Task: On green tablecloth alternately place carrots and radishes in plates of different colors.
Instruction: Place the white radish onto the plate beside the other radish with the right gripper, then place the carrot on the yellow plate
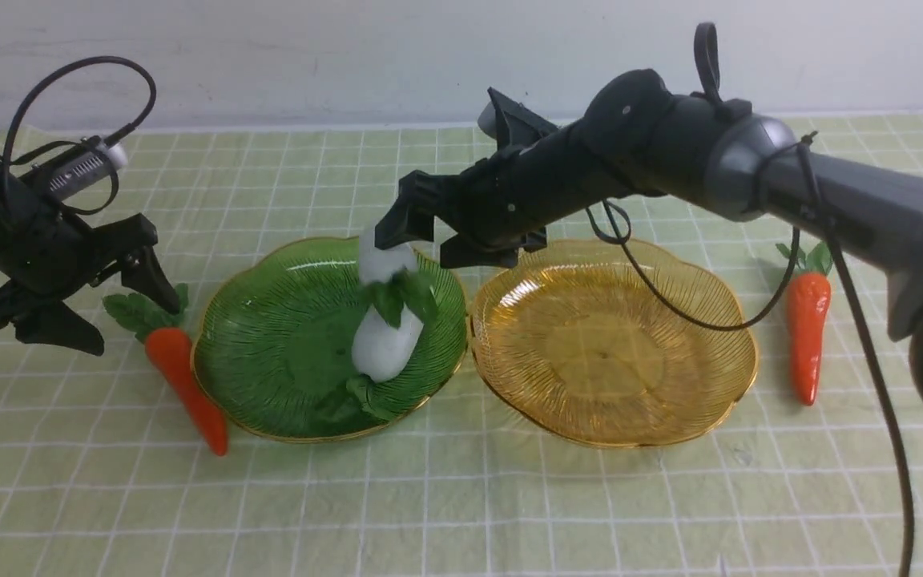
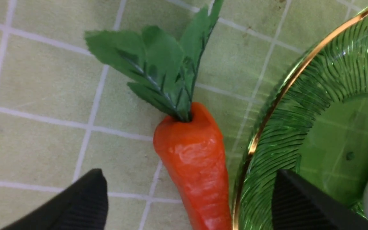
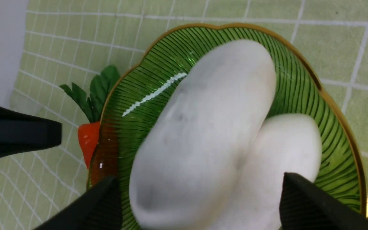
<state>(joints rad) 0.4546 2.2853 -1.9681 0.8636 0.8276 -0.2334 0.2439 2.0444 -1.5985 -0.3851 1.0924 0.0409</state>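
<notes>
Two white radishes are in or above the green plate [image 1: 269, 344]. One radish [image 1: 385, 344] lies flat. The other [image 1: 381, 260] is blurred and is falling just above it, between the spread fingers of my open right gripper [image 1: 413, 248], which do not press on it. In the right wrist view this upper radish [image 3: 209, 121] fills the gap of the right gripper [image 3: 199, 177]. A carrot [image 1: 185, 377] lies on the green tablecloth [image 1: 509, 497] against the green plate's left rim. My open left gripper [image 1: 133, 328] hovers over its leafy end. The amber-yellow plate [image 1: 614, 353] holds nothing.
A second carrot [image 1: 806, 336] lies on the cloth to the right of the yellow plate. The two plates nearly touch. The right arm reaches across above the yellow plate, with a cable hanging over it. A pale wall stands behind the table.
</notes>
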